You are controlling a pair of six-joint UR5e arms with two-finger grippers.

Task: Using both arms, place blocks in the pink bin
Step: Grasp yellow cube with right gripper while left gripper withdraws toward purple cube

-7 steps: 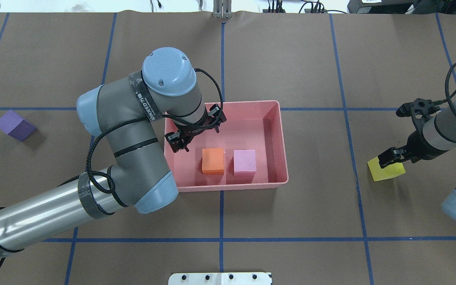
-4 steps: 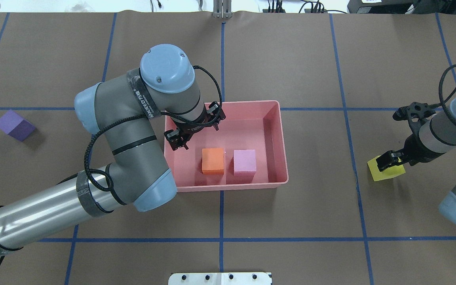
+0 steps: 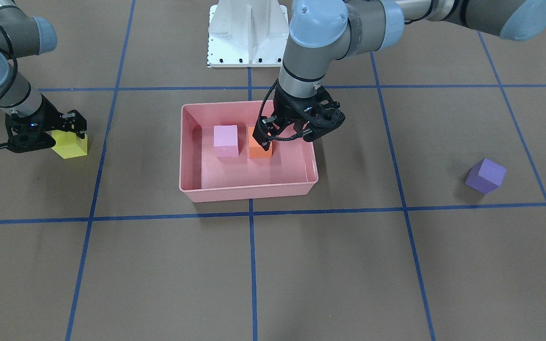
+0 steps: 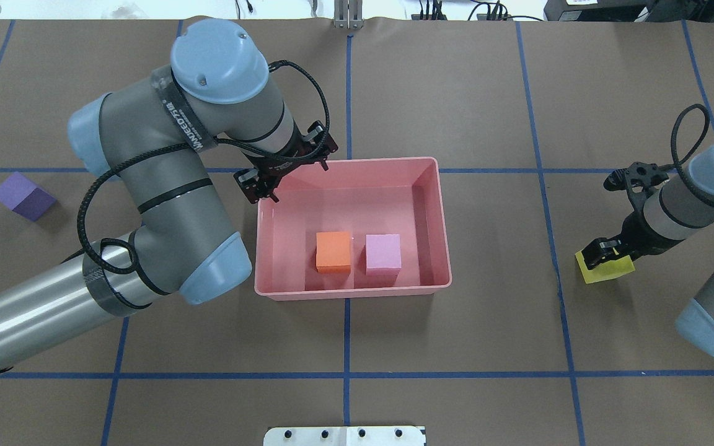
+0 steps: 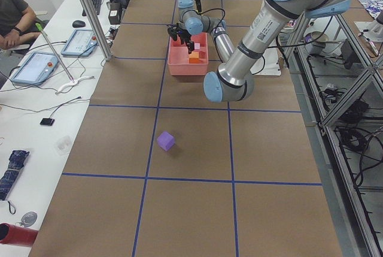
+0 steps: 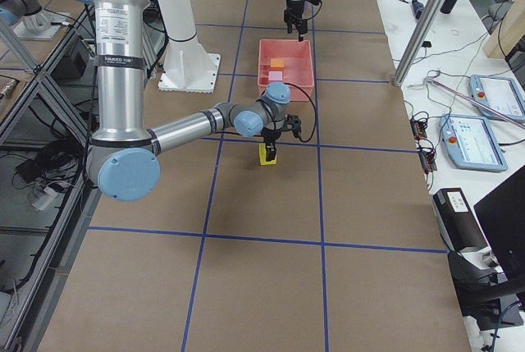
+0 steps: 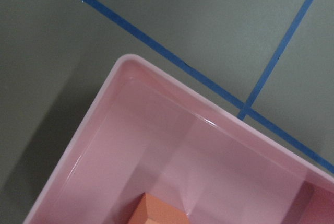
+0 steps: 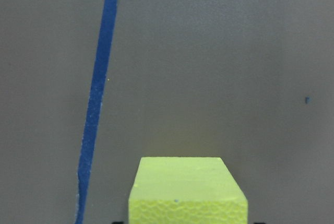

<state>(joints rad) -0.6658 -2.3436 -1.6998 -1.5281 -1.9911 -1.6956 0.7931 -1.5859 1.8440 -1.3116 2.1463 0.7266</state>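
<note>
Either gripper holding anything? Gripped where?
Left gripper: nothing, open. Right gripper: nothing yet, fingers still open at the yellow block.

The grey cylindrical left arm (image 4: 158, 186) has light-blue domed joint caps (image 4: 217, 59) dotted with small screws; a silver forearm (image 4: 28, 325); black bands with white lettering; a looping black cable (image 4: 318, 90); the right arm (image 4: 691, 207) matches.

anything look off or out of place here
Nothing damaged or spilled. The orange block and pink block sit flat in the pink bin; the purple and yellow blocks lie skewed to the blue tape lines, far out.
</note>
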